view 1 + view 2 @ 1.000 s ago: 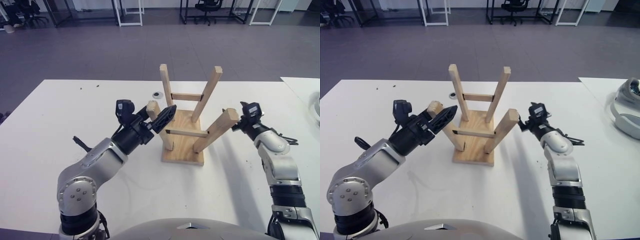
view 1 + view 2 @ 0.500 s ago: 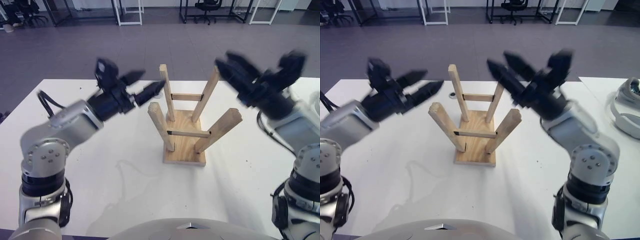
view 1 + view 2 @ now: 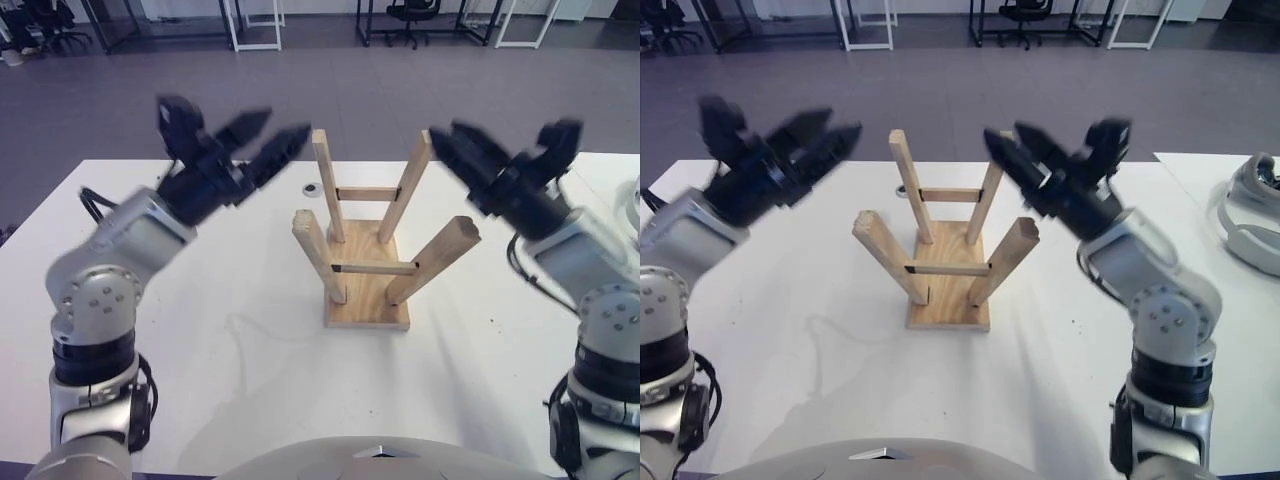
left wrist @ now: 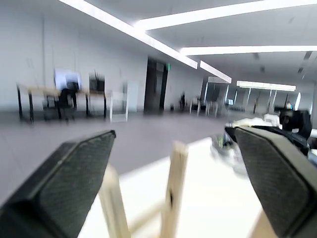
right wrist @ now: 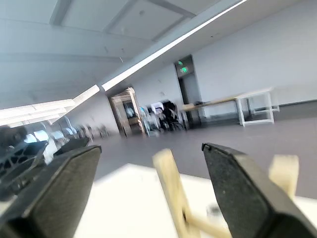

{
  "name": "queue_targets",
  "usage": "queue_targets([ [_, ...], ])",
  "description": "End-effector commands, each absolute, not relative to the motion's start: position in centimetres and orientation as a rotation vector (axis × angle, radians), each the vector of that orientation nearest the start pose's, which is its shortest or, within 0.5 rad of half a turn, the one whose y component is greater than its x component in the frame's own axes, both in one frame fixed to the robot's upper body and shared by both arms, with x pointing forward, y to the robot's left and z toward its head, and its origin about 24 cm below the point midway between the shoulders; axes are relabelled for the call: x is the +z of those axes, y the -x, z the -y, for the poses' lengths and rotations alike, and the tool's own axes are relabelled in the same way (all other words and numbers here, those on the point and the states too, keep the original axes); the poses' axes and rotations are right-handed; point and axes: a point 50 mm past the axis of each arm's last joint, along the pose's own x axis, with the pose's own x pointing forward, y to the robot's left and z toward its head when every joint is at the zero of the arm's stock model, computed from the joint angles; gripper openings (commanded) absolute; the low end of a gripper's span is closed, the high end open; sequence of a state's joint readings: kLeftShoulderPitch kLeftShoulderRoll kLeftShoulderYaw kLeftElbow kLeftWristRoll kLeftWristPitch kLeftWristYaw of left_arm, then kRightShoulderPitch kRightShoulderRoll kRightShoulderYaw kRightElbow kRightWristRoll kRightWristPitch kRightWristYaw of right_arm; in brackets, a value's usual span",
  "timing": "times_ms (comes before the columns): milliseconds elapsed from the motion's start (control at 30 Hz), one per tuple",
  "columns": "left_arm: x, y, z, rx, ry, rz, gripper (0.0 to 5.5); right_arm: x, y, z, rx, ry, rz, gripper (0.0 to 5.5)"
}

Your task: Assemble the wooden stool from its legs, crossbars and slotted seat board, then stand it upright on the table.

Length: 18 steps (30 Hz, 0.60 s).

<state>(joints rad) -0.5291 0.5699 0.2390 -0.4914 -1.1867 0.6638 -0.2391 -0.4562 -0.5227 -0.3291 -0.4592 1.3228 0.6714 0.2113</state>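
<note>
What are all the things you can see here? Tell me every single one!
Stool: one, pale wood, upside down in the middle of the table, four legs up.
Table: one, white, under the stool.
Little round thing: one, dark, on the table behind the stool.
Gadget: one, white, far right edge.
Desks: several, white frames, in the room behind.
Office chairs: a few, black, far back.
Left gripper: one, black, open, in the air left of the stool.
Right gripper: one, black, open, in the air right of the stool.
</note>
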Motion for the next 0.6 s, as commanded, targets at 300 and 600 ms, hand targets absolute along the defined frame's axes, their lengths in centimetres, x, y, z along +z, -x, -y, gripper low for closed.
queue_targets([
  [300,12.0,-25.6,-14.1,-0.758,0.008,-0.276,4.42,13.7,-24.7,18.0,0.637,-0.239,-0.177,3.82],
  [600,24.3,-27.4,-17.0,-0.661,0.170,0.335,4.42,21.0,-25.7,19.4,0.667,-0.499,0.187,3.82],
])
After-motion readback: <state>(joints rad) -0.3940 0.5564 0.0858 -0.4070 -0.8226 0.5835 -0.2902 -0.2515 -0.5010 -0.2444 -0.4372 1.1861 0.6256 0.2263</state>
